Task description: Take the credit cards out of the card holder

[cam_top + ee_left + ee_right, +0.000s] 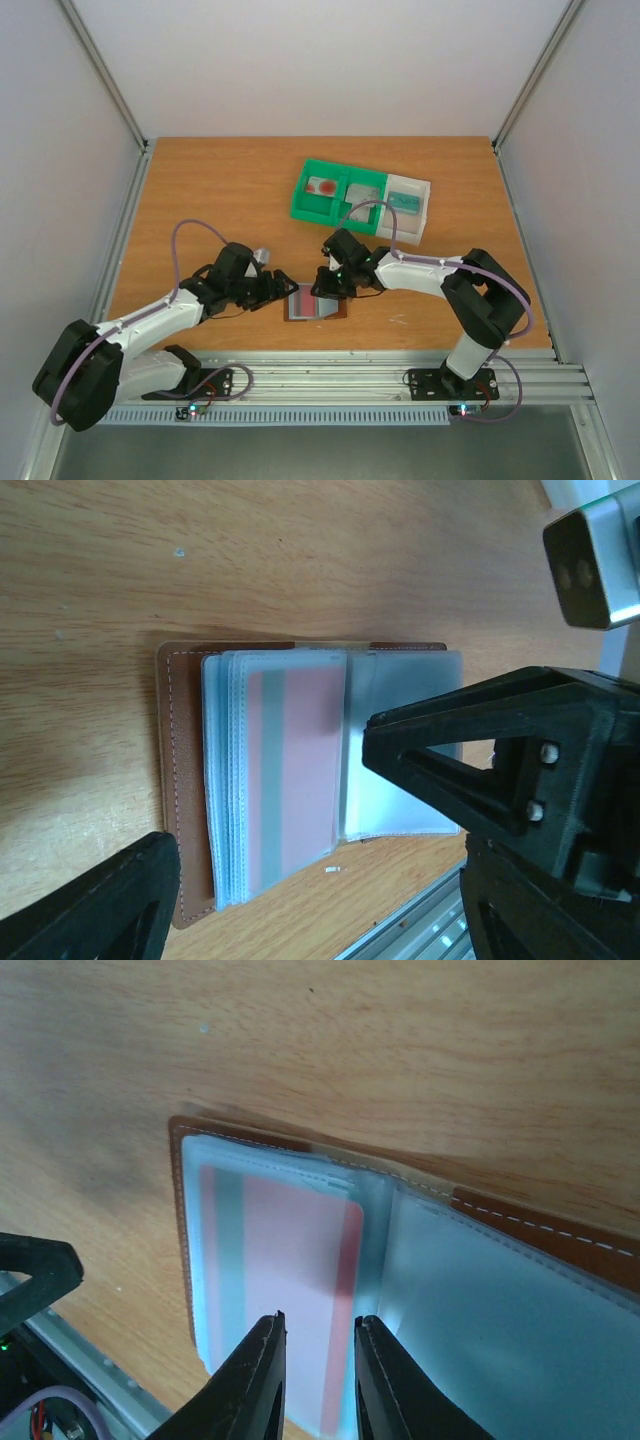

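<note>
Brown leather card holder (316, 303) lies open near the wooden table's (200, 190) front edge, between your arms | left gripper (276, 290) spread wide at its left side, likely to pin it | right gripper (317, 1360) fingers narrow over the pink card (290, 1260), nothing visibly gripped, placed to pinch it | white walls around.

A green-and-white compartment tray (312, 213) sits at the far side of the wooden table (220, 180).

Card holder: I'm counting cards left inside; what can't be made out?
- Card count: frosted sleeves hide anything behind the pink card, both wrist views.
- Right page: right gripper finger covers part of it, left wrist view.
- Top view: card holder too small.
</note>
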Robot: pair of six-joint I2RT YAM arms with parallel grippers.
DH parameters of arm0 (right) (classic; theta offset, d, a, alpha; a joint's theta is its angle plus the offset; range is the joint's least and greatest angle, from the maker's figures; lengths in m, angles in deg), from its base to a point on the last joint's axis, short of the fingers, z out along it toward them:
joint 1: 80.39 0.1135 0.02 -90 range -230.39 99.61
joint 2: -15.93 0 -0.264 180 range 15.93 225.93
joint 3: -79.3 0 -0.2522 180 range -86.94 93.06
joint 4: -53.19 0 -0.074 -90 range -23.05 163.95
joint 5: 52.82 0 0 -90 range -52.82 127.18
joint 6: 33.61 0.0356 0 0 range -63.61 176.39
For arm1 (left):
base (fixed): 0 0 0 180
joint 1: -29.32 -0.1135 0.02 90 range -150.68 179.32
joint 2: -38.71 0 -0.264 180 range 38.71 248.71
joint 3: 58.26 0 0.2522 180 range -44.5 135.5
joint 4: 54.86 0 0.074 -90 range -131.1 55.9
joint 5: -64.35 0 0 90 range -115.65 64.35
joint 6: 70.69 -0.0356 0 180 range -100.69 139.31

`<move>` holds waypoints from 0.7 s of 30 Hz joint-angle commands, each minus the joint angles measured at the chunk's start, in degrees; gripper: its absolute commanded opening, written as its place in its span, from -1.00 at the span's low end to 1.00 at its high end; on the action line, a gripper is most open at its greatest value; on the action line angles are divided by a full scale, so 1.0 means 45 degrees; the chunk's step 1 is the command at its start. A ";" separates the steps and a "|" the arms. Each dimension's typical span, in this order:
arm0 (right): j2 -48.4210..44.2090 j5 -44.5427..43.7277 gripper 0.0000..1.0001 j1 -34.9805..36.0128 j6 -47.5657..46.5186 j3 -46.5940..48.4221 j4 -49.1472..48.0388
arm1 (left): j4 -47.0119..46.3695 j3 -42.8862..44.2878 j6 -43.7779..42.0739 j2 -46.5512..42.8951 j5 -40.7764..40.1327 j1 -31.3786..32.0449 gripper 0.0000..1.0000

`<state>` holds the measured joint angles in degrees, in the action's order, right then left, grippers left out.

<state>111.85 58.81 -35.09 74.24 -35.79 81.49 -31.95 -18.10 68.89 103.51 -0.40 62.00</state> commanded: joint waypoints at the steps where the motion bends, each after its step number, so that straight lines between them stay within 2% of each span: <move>1: 0.0346 -0.0020 -0.58 0.0212 0.0248 -0.0166 -0.0643 | -0.1014 -0.0186 0.0095 0.0261 0.0255 -0.0063 0.54; 9: 0.0955 -0.0139 -0.67 0.0275 0.0380 -0.0360 -0.0811 | -0.1474 -0.0320 0.0170 0.0579 0.0505 -0.0067 0.48; 16: 0.1101 -0.0183 -0.90 0.0324 0.0717 -0.1059 -0.1648 | -0.1723 -0.0277 0.0270 0.0704 0.0726 -0.0062 0.40; 21: 0.1223 0.0084 -0.97 0.0329 0.1088 -0.1499 -0.2356 | -0.1890 -0.0137 0.0214 0.0933 0.1033 -0.0060 0.30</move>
<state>115.48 59.64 -34.35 77.34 -40.05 71.94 -36.63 -18.78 70.16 106.72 2.60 62.00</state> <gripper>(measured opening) 0.025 0.663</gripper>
